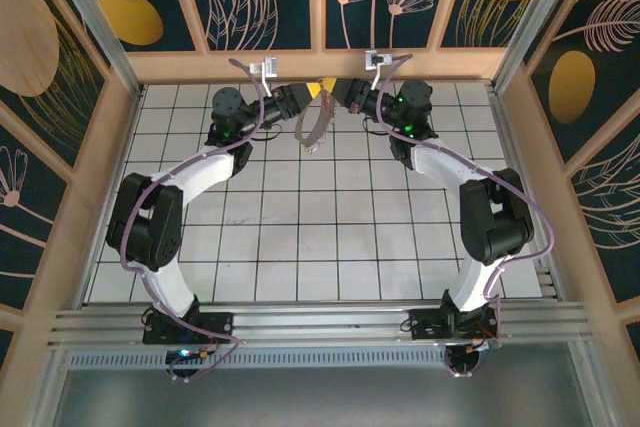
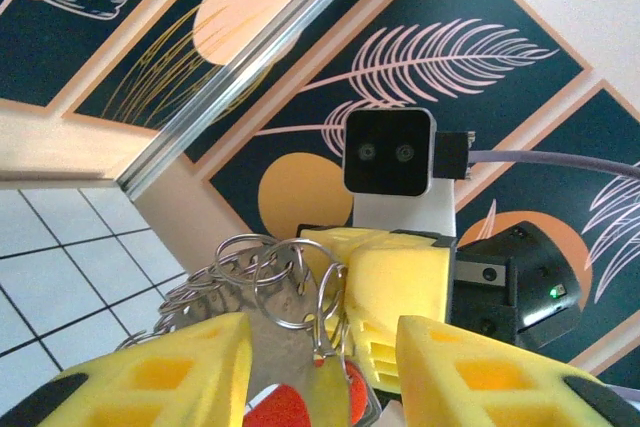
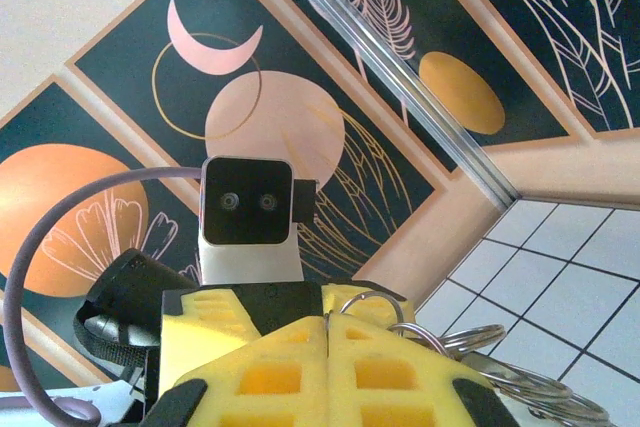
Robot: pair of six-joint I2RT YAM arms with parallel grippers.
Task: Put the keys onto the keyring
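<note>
Two task items, both held up off the white gridded table [image 1: 300,247] near its far edge, where the arms meet.

Item one: keyring [image 2: 210,292], a large loop of grey band with small metal rings along its rim.
- Handling, by your best judgement: light, limp and band-like, so it will sag and swing from whatever point you hold. Its rings are hard metal and not fragile, but likely slick against the pads.
- Where to hold: take a short stretch of rim close to where the key must go, and let the rest hang free.
- Position: in the top view it droops just below the two grippers.

Item two: key [image 2: 285,409], tiny, with a red plastic head; its blade is mostly hidden.
- Handling: probably light, stiff and easy to drop.
- Where to hold: the flat red head is the place to pinch.

Left gripper [image 2: 322,347]: the yellow jaws are parted with a clear gap. The red head sits low in that gap against the rings, and you cannot tell whether either pad touches it.

Right gripper [image 3: 326,332]: the yellow jaws are pressed together, pinching the keyring. Its loops spill out beside the fingers.

Whether the key is threaded on cannot be read.
</note>
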